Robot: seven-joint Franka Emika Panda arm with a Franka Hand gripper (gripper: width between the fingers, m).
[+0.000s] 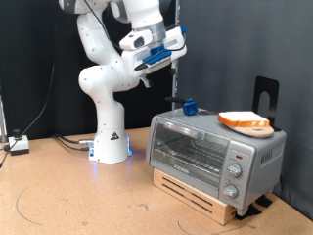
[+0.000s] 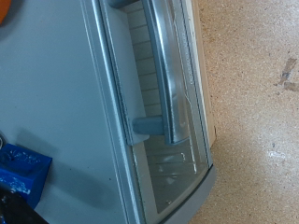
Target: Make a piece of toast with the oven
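The oven (image 1: 210, 152) is a silver-grey toaster oven on a wooden pallet at the exterior view's right. Its glass door is shut, with two knobs on its right end. The piece of toast (image 1: 245, 120), pale with an orange-brown crust, lies on a round plate on top of the oven's right end. My gripper (image 1: 161, 49) hangs in the air above the oven's left end and touches nothing. The wrist view looks down on the oven's top (image 2: 56, 103), the grey door handle (image 2: 166, 70) and the glass door. An orange edge of the toast (image 2: 5, 9) shows in its corner.
A small blue object (image 1: 189, 106) sits on the oven's top left end and also shows in the wrist view (image 2: 21, 175). A black stand (image 1: 265, 96) rises behind the oven. The arm's white base (image 1: 110, 137) stands to the left on the brown table. Cables lie at the far left.
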